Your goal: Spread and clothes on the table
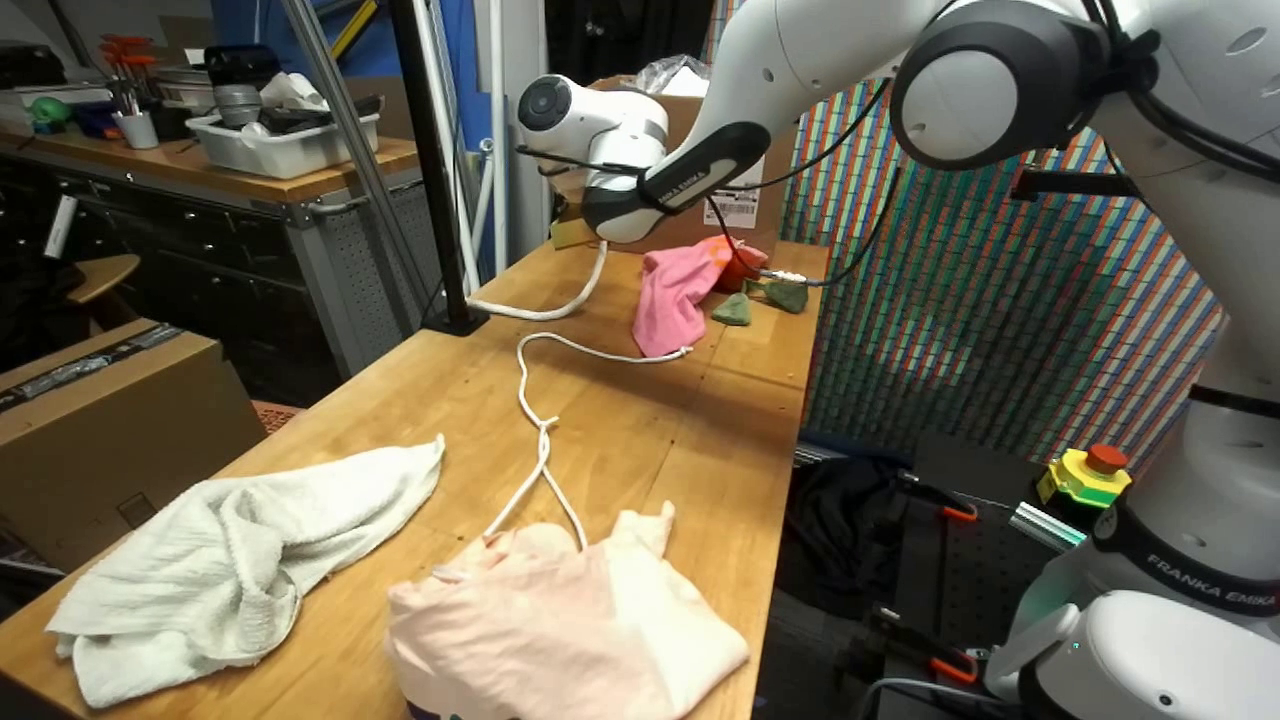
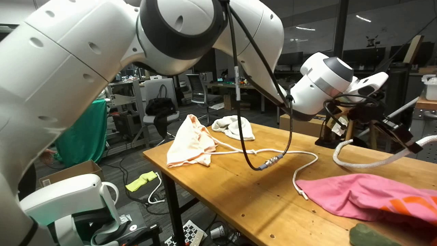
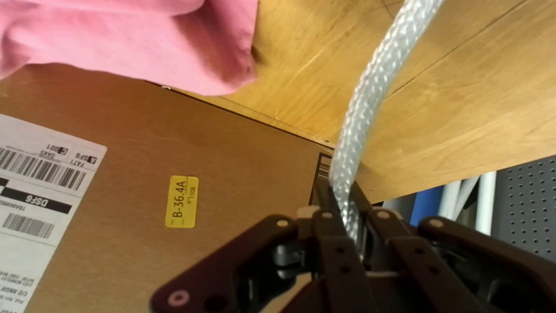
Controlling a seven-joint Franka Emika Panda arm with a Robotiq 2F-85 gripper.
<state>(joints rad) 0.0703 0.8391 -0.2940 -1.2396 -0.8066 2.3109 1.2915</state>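
Observation:
A pale mint-white garment (image 1: 250, 560) lies bunched on the wooden table (image 1: 640, 450), with a peach-pink garment (image 1: 560, 620) beside it near the same end. Toward the box end rests a crumpled bright pink garment (image 1: 672, 300), also seen from above in the wrist view. My gripper (image 3: 343, 191) is closed around a thick white braided cord (image 3: 360, 108), which arcs away from the fingers over the tabletop. In an exterior view the dark gripper (image 2: 411, 145) hovers above the table near the pink cloth; the arm's wrist hides it in the opposite view.
A cardboard box (image 3: 243, 165) stands at the table's far end. Thin white rope (image 2: 300, 171) runs from the peach garment toward the pink one. Small green pieces (image 1: 733, 310) lie by the pink cloth. A black post (image 1: 430, 150) rises at the table's edge. An arm cable (image 2: 242, 136) hangs low.

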